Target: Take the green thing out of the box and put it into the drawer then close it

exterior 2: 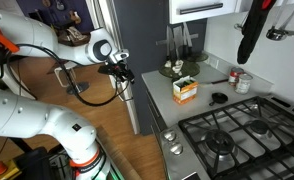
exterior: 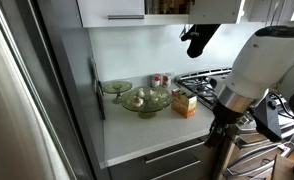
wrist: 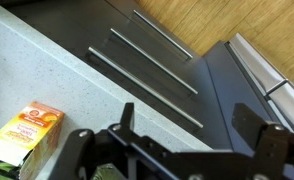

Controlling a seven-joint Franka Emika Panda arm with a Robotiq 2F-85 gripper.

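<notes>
The yellow-orange box point(wrist: 27, 135) stands on the pale counter, at the lower left of the wrist view; it also shows in both exterior views, box point(exterior: 184, 103) and box point(exterior 2: 185, 90). The green thing shows in both exterior views. The grey drawer point(wrist: 147, 88) under the counter edge is shut, its slim bar handle showing, with two more shut fronts beyond it. My gripper point(wrist: 187, 125) is open and empty. It hangs in front of the counter edge, over the drawer fronts and apart from the box. It also shows as gripper point(exterior 2: 121, 70) and gripper point(exterior: 220, 138).
Pale green glass bowls point(exterior: 137, 97) and silver-topped cans point(exterior: 159, 80) stand on the counter point(exterior: 147, 125) behind the box. A gas stove point(exterior 2: 237, 135) lies beside the box. A tall grey panel point(exterior: 27, 90) borders the counter. Wooden floor point(exterior 2: 107, 130) lies in front of the cabinets.
</notes>
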